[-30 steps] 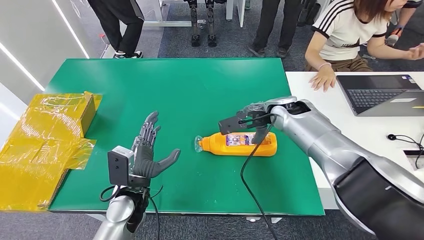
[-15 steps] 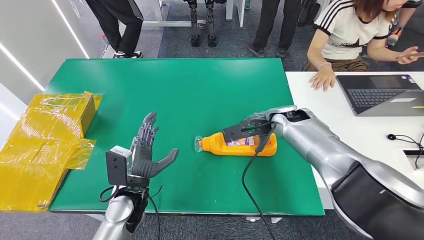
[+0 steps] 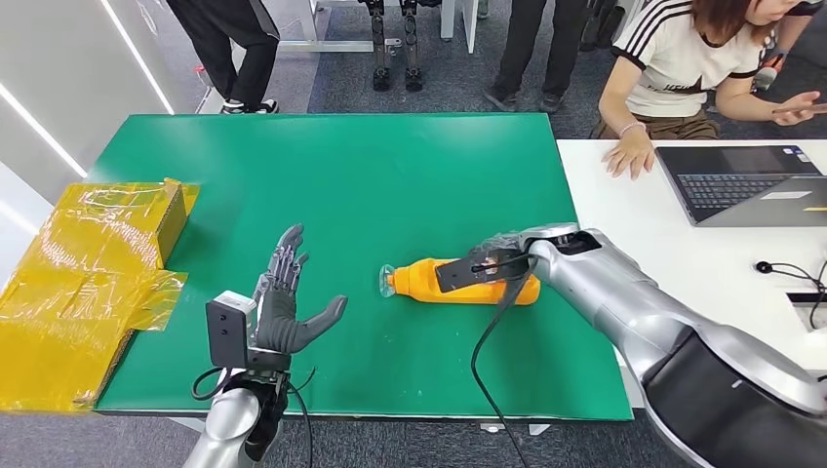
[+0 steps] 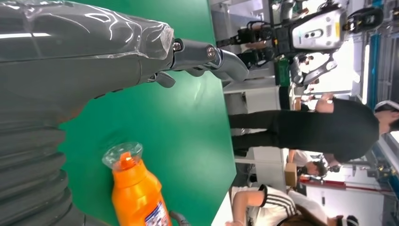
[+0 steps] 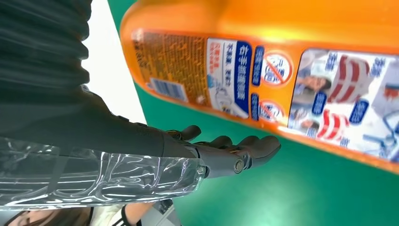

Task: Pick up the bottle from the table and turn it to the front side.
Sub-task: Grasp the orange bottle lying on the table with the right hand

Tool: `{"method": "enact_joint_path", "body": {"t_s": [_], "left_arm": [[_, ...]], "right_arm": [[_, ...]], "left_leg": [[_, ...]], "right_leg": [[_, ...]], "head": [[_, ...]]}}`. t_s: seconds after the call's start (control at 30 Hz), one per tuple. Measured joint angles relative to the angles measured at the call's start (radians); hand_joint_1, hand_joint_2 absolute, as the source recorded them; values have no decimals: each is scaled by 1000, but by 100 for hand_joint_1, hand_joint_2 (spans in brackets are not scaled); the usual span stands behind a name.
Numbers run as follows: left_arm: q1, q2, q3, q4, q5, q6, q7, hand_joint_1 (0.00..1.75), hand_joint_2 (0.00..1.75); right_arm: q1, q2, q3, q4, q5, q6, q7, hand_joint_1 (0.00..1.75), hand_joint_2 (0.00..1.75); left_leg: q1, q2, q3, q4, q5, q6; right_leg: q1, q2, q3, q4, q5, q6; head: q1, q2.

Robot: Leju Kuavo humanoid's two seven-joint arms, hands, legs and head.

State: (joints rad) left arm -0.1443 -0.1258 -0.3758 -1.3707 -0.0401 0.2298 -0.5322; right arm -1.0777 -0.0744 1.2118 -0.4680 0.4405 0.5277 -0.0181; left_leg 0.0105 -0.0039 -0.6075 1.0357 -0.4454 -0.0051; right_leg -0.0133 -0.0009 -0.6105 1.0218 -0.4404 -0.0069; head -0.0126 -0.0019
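Note:
An orange bottle (image 3: 419, 279) lies on its side on the green table (image 3: 371, 175), its clear-capped neck pointing toward my left hand. My right hand (image 3: 495, 259) sits low over the bottle's middle and hides the label in the head view. In the right wrist view the dark fingers (image 5: 235, 150) stretch out alongside the bottle's (image 5: 282, 70) printed label, not wrapped around it. My left hand (image 3: 285, 302) hovers near the table's front edge with fingers spread and nothing in it, well apart from the bottle. The left wrist view shows the bottle's neck and cap (image 4: 124, 157) beyond that hand (image 4: 70, 61).
A yellow plastic-wrapped box (image 3: 88, 263) stands at the table's left edge. A white table (image 3: 683, 263) on the right carries a laptop (image 3: 741, 180), with a seated person (image 3: 683, 58) behind it. People stand beyond the far edge. A black cable (image 3: 478, 351) hangs from my right wrist.
My right hand has dropped lower onto the bottle, now covering its label. The bottle has stayed where it lay. My left hand has sagged slightly.

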Motion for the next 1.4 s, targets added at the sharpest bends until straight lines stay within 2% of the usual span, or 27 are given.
{"method": "enact_joint_path", "body": {"t_s": [0.23,0.4,0.43,0.53,0.57,0.67,0.8,1.2,1.3,1.4], "left_arm": [[6,0,3,-6,-4,2,0,0,175],[16,1,7,-7,-2,4,-7,0,175],[20,1,7,-7,-2,5,-9,0,175],[26,1,7,-8,-2,6,-11,0,175],[27,1,7,-8,-2,6,-11,0,175],[27,1,7,-8,-2,6,-11,0,175],[36,1,7,-14,-2,2,-11,0,175],[44,1,7,-33,-6,6,-11,0,175],[53,1,9,-41,-12,8,-13,0,175],[66,2,19,-53,-15,9,-25,0,175]], "right_arm": [[34,9,17,8,39,-73,17,0,175],[55,10,25,11,68,-109,11,17,175],[57,10,27,12,71,-110,10,38,175],[59,10,33,13,76,-113,10,132,175],[59,10,33,13,76,-113,10,143,175],[59,10,34,13,76,-113,10,144,175],[77,10,36,9,98,-216,-2,173,175],[86,26,29,4,102,-258,-20,175,175],[99,28,-13,3,0,-260,-95,175,175],[147,14,-105,-31,-125,-307,-212,175,175]], "left_leg": [[0,0,0,0,0,0],[0,0,0,0,0,0],[0,0,0,0,0,0],[0,0,0,0,0,0],[0,0,0,0,0,0],[0,0,0,0,0,0],[0,0,0,0,0,0],[0,0,0,0,0,0],[0,0,0,0,0,0],[0,0,0,0,0,0]], "right_leg": [[0,0,0,0,0,0],[0,0,0,0,0,0],[0,0,0,0,0,0],[0,0,0,0,0,0],[0,0,0,0,0,0],[0,0,0,0,0,0],[0,0,0,0,0,0],[0,0,0,0,0,0],[0,0,0,0,0,0],[0,0,0,0,0,0]], "head": [[0,0],[0,0],[0,0],[0,0],[0,0],[0,0],[0,0],[0,0],[0,0],[0,0]]}}
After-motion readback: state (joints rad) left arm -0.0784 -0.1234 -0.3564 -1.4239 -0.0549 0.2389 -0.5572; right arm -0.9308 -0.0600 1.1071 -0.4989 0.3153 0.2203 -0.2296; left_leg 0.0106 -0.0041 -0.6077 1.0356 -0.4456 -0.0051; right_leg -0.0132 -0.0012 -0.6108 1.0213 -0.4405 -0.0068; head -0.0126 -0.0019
